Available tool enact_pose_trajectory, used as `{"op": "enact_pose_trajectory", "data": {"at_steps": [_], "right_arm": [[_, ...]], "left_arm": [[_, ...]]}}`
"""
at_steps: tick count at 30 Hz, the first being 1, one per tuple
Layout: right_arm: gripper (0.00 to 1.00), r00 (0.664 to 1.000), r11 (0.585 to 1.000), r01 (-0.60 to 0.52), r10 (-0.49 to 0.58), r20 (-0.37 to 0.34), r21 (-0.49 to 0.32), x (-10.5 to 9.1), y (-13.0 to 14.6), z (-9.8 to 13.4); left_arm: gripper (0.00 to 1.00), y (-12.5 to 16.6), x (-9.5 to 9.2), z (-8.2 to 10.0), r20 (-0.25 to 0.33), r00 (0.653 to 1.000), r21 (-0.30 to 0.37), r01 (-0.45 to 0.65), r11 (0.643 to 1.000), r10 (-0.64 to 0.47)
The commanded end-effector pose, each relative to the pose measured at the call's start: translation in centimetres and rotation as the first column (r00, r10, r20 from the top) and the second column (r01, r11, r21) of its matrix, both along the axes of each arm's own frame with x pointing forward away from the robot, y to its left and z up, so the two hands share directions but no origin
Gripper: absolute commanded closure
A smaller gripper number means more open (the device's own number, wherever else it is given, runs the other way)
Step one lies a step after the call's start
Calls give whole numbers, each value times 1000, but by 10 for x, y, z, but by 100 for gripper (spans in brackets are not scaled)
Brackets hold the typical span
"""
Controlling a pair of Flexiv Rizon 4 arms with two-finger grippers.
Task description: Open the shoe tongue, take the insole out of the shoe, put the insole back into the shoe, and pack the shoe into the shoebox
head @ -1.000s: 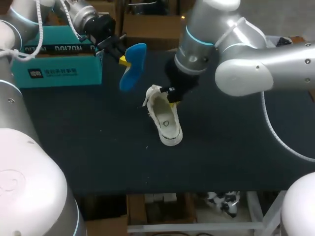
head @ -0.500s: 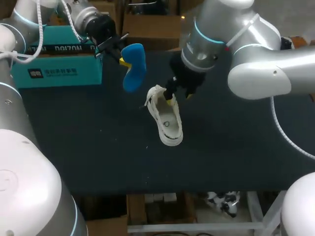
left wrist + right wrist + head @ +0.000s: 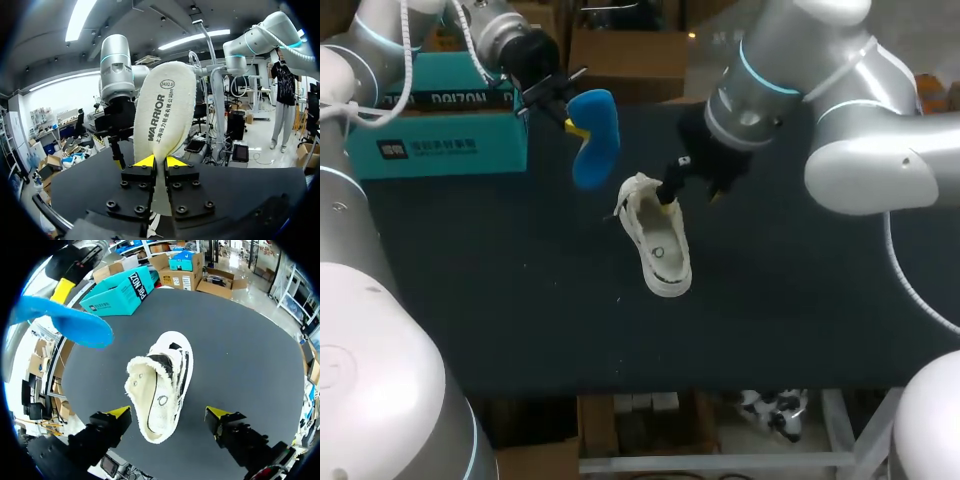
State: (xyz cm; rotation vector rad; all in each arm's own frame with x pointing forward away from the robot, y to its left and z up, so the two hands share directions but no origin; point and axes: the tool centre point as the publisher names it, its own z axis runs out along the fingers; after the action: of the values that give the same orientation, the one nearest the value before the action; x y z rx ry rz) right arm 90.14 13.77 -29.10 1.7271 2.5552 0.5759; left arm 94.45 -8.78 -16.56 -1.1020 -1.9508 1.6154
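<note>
Left gripper (image 3: pixel 570 124) pinches the blue insole (image 3: pixel 595 142) at 11 o'clock off the sneaker (image 3: pixel 658 240), long axis 12-to-6; right gripper (image 3: pixel 691 196) spread wide, empty, above it.

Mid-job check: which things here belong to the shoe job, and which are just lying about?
Job: white shoe; blue insole, held in left pincer; teal shoebox; right pincer, open over the shoe.
Just there: dark table.
</note>
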Motion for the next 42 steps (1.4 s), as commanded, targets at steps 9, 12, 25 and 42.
{"op": "enact_pose_trajectory", "data": {"at_steps": [9, 12, 25, 42], "right_arm": [[0, 907, 938, 279, -187, -378, 206, -23, -39, 24], [0, 907, 938, 279, -187, -378, 206, -23, -39, 24], [0, 659, 814, 555, -304, -688, 171, -35, -39, 26], [0, 626, 794, 587, -322, -710, 156, -35, -40, 27]], "left_arm": [[100, -15, -46, 9, -116, 973, -127, 186, 974, -201], [100, -15, -54, 11, -152, 960, -167, 212, 963, -237], [100, -31, -80, 26, -260, 946, -184, 149, 972, -195], [100, -59, -79, 52, -365, 910, -230, 118, 966, -198]]}}
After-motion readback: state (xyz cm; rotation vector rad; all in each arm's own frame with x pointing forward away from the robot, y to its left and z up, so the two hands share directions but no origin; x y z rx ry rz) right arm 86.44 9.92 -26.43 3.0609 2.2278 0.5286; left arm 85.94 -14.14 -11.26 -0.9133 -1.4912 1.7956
